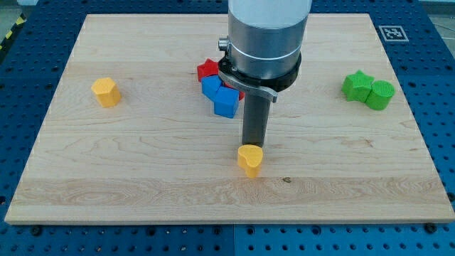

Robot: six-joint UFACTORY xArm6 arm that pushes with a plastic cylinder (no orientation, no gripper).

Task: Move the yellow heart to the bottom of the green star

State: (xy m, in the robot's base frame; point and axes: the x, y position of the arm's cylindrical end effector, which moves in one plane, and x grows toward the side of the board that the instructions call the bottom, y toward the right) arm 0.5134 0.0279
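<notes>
Right, the yellow heart [249, 159] is seen at the board's [142, 178] lower middle, well apart from the green star [357, 84] at the view's right. My tip [252, 146] is set touching its top edge; no claw is fitted. The heart is judged light, rigid and easily slid, best pushed on its left flank. No containers are seen.

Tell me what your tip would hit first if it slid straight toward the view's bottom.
My tip sits just above the yellow heart, seemingly touching it, so the heart comes first; depth is hard to judge.
</notes>
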